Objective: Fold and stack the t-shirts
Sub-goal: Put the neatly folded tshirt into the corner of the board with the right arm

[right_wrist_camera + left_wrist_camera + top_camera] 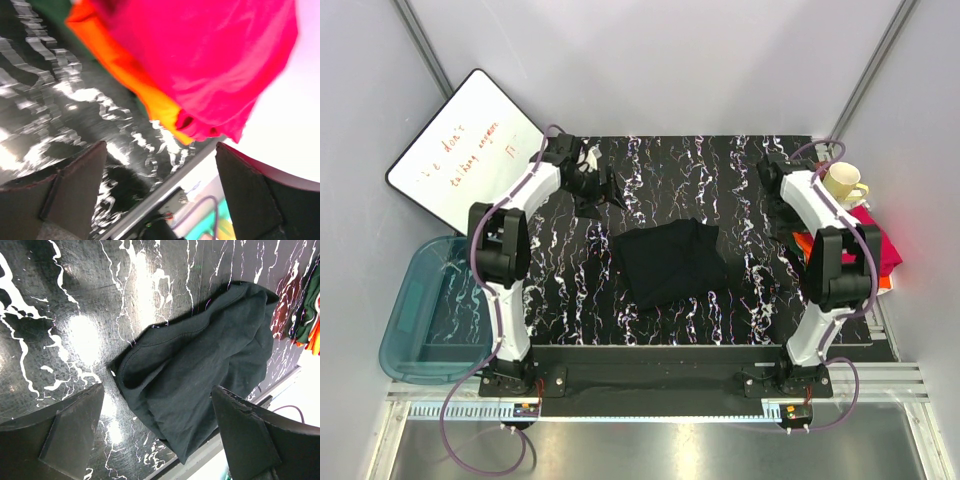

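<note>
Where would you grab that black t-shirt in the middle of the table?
Probably at the left edge of the black t-shirt, coming down from above on its left side: there the cloth rolls up into a loose lip, while the middle lies flatter.

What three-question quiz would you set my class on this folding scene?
1. True or false: the black tee lies near the middle of the table.
2. Where is the mug? A) on the black tee; B) at the right edge, near the pink tee; C) at the table's left edge.
3. Fill in: the left end effector and the right end effector both stand ____, holding nothing.

Key: 1 true; 2 B; 3 open.
</note>
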